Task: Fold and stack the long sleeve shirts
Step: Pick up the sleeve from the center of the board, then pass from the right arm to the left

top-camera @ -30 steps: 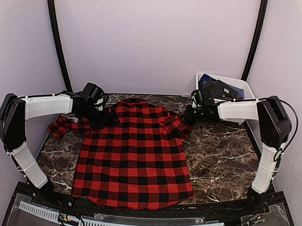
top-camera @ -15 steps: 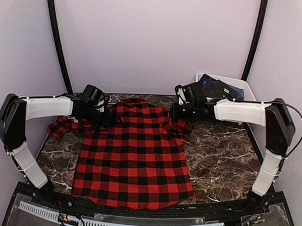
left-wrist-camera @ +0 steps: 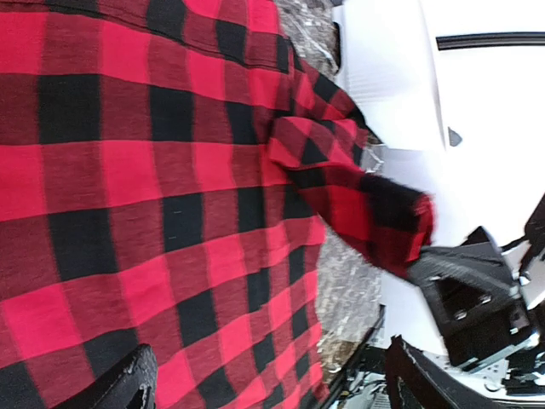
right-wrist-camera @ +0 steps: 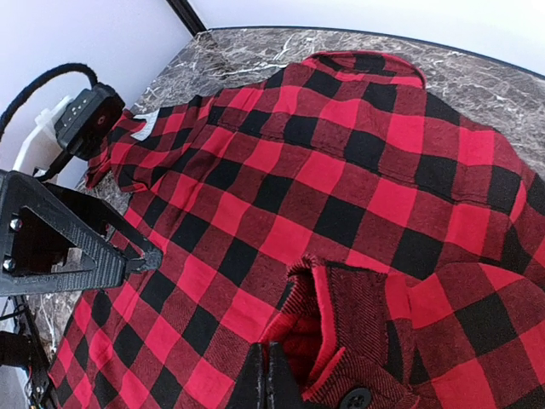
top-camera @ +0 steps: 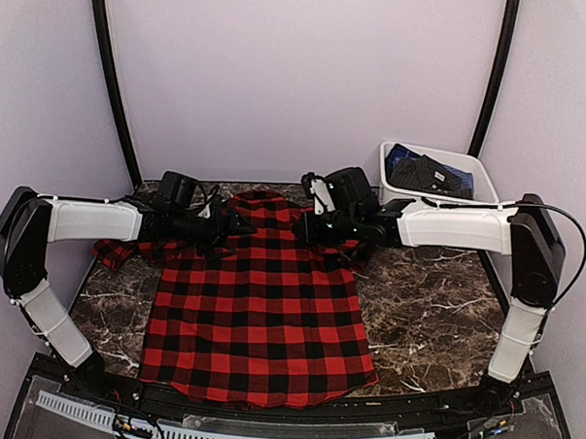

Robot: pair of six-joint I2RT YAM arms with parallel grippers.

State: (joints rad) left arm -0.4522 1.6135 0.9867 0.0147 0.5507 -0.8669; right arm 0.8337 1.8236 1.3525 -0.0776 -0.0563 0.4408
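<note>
so here's where I'm at: the red-and-black check shirt (top-camera: 260, 315) is spread flat on the marble counter (top-camera: 425, 303). The collar (top-camera: 260, 196) points toward the back wall and the hem (top-camera: 256, 391) lies right along the near edge. My right jaws are pinched together on the cuff (right-wrist-camera: 341, 341) of the right sleeve, at the button end. That sleeve is lifted off the counter and hangs over the upper part of the shirt, just right of the collar. My left jaws are spread wide with nothing between them, hovering over the left shoulder and pointed toward the right jaws, near them but not touching. From the left wrist I can see my fingers (left-wrist-camera: 119, 388) at the bottom of the view, with plaid and the counter's edge between them

The other sleeve (top-camera: 117, 249) is bunched up at the left edge of the counter, just beside my left arm (top-camera: 89, 218), so that side is tight. The right side is way roomier, with bare marble from the shirt's side out to the counter edge. A white tub (top-camera: 482, 171) sits at the far right corner with dark clothes (top-camera: 426, 175) in it, behind my right arm (top-camera: 458, 227) and close to the shirt's right shoulder. The back edge is cramped, with the collar close to the wall
</note>
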